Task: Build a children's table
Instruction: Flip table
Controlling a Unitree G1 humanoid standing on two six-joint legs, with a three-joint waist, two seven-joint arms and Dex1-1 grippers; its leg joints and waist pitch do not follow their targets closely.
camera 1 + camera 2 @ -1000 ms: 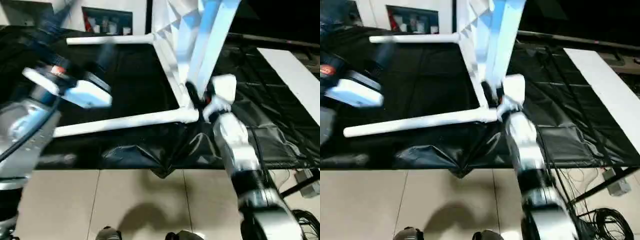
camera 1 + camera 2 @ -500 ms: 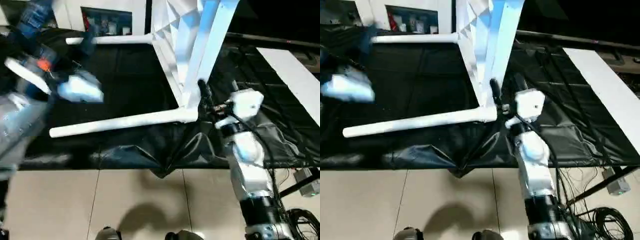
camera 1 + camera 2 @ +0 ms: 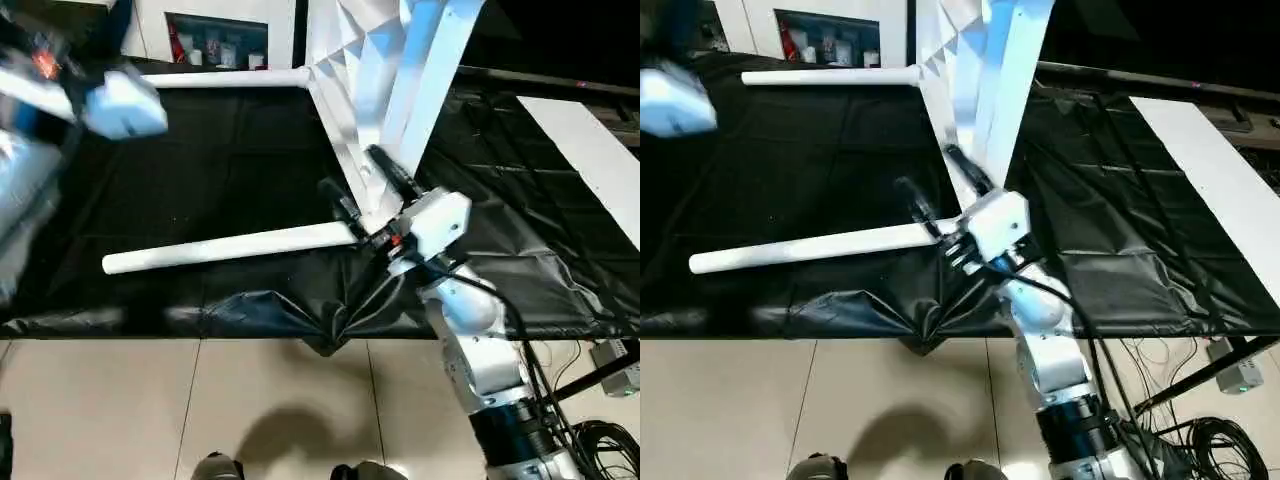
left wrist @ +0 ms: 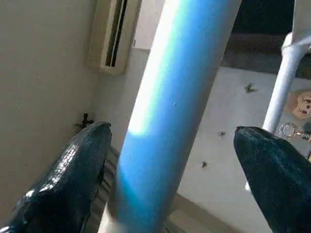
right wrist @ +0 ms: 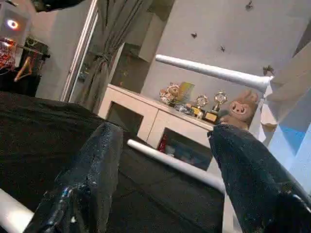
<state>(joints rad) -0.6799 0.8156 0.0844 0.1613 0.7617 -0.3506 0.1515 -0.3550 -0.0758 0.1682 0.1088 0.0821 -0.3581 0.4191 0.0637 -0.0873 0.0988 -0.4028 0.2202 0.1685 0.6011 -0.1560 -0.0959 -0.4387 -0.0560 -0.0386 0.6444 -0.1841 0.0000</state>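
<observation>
Tabletop point(image 3: 385, 70) tipped on edge over black cloth point(image 3: 220, 170), near leg point(image 3: 225, 247) pointing toward nine o'clock, right gripper point(image 3: 362, 190) spread beside its socket, left gripper point(image 4: 170, 160) wide around another leg point(image 4: 170, 107).

The children's table point(image 3: 372, 60) looks like smooth white plastic, the black sheet point(image 3: 230, 150) over the bench is shiny and crinkled, and the floor point(image 3: 270, 400) is smooth tile.
</observation>
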